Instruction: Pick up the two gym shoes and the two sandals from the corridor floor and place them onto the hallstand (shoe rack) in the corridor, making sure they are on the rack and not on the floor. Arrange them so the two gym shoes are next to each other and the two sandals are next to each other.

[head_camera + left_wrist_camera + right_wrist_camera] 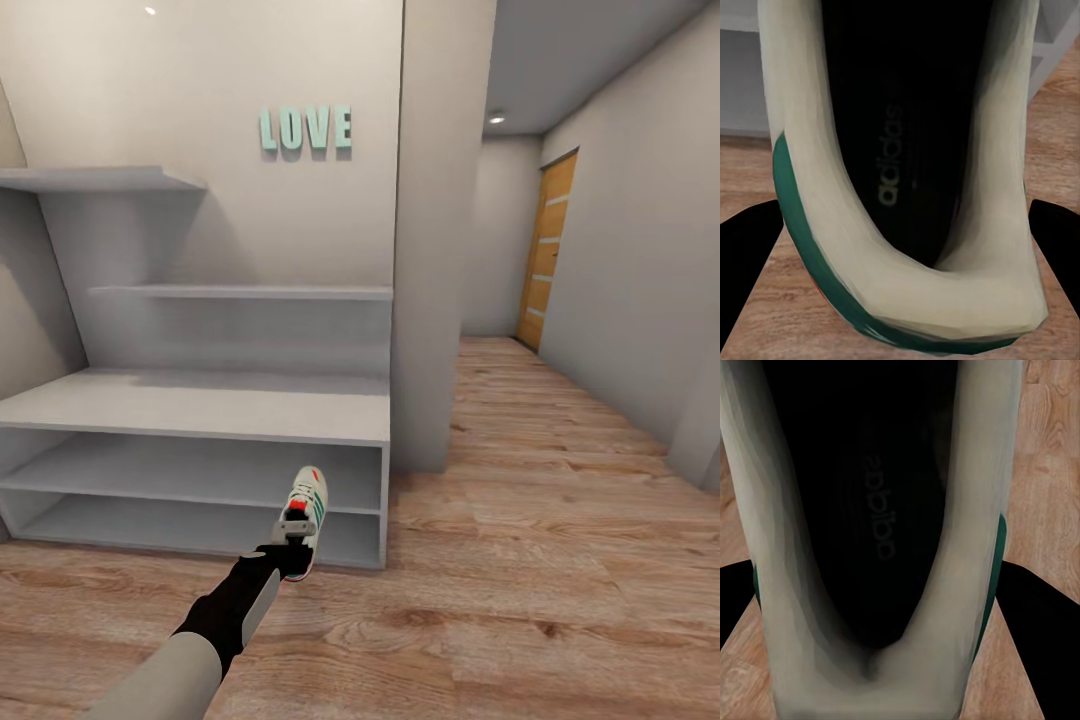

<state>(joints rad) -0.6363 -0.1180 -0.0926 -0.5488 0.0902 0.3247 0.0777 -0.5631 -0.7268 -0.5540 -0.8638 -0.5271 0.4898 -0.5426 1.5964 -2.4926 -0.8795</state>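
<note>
The left claw (293,532) is pinching a cream gym shoe (305,510) by its heel, holding it above the wood floor (520,560) just before the hallstand (200,410). The right claw (881,607) is gripping a second gym shoe (787,547), fingers either side.

Pale teal block letters (306,130) on the wall spell "LOVE", at about 12 o'clock above the hallstand (200,405).

In the left wrist view, the dark insole (896,127) of a gym shoe (810,150) carries the word "adidas" in faint grey lowercase, running along the length of the insole.

In the right wrist view, a second gym shoe's (765,532) insole (881,502) bears the same "adidas" mark, dimmer and harder to read.
</note>
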